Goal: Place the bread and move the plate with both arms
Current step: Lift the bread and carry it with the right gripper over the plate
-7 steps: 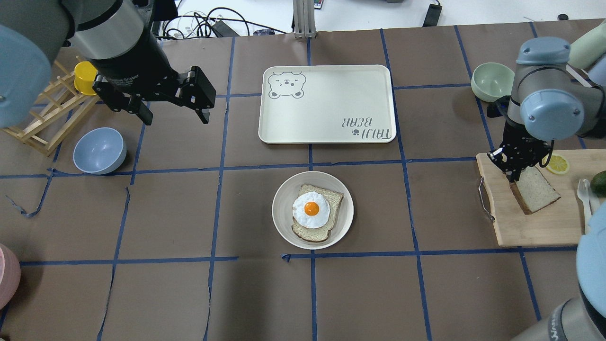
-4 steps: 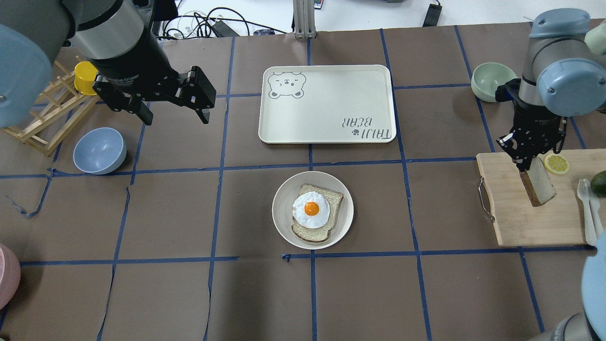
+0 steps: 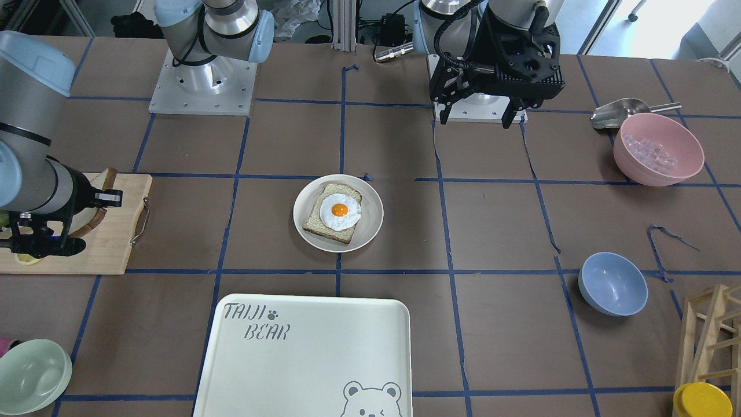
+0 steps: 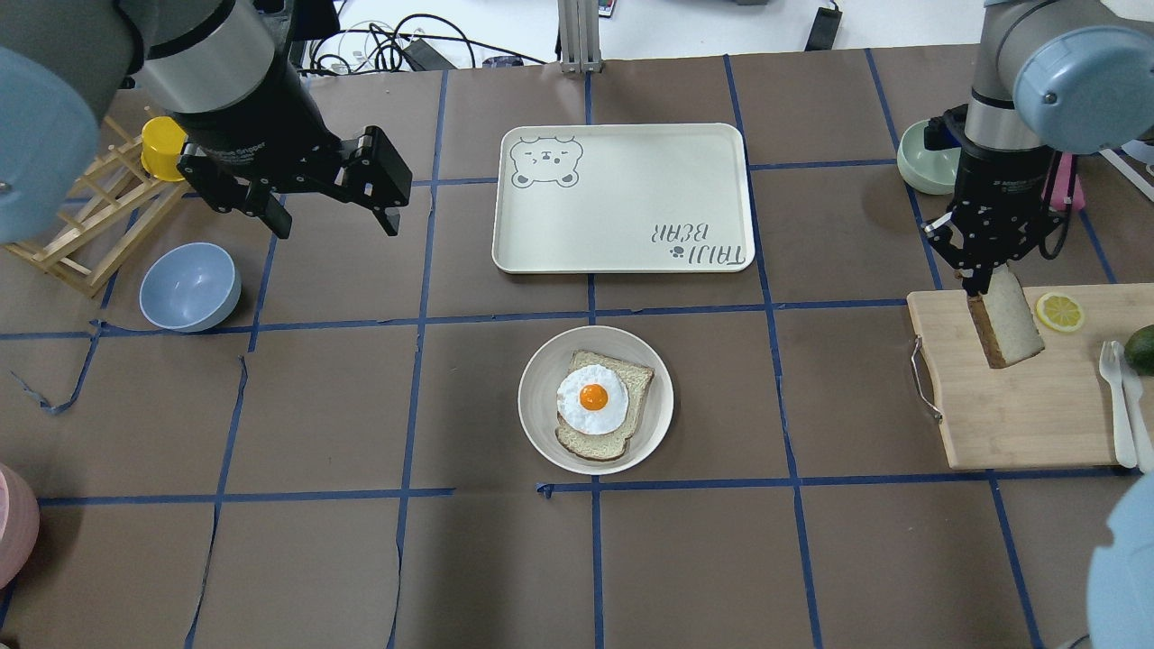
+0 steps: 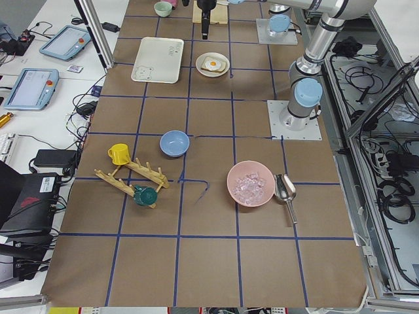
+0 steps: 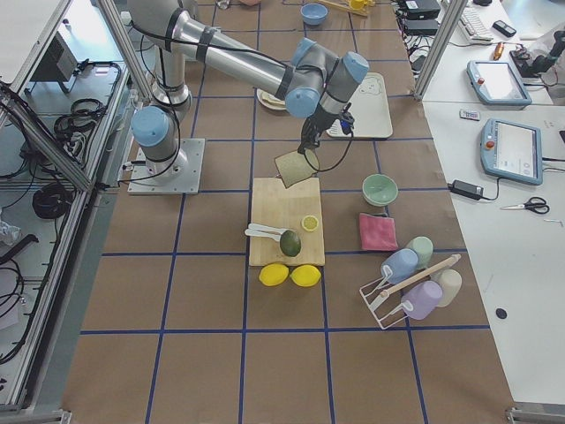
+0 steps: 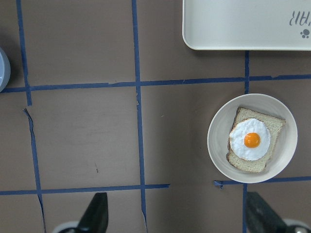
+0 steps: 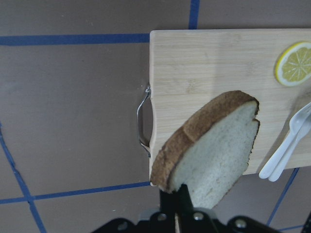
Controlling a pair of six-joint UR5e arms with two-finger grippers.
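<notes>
The bread [image 4: 1008, 320] hangs tilted on edge in my right gripper [image 4: 981, 288], lifted above the far-left part of the wooden cutting board [image 4: 1019, 415]. In the right wrist view my right gripper [image 8: 177, 213] is shut on the lower edge of the bread [image 8: 214, 150]. The plate [image 4: 532, 397] sits at the table's middle and bears a bread slice with a fried egg [image 4: 593, 401]. My left gripper [image 4: 335, 223] is open and empty, high over the table's far left. The left wrist view shows the plate [image 7: 216, 141] ahead and to the right of its fingers [image 7: 95, 213].
The white bear-print tray [image 4: 622, 198] lies beyond the plate. A lemon slice [image 4: 1060, 312], white cutlery [image 4: 1118, 397] and an avocado [image 4: 1140, 347] are on the board. A blue bowl [image 4: 189, 287] and wooden rack [image 4: 90, 225] stand at the left, a green bowl [image 4: 924, 158] far right.
My right gripper has risen with the bread, lifting it off the board and carrying it toward the board's far edge. The left arm has not moved.
</notes>
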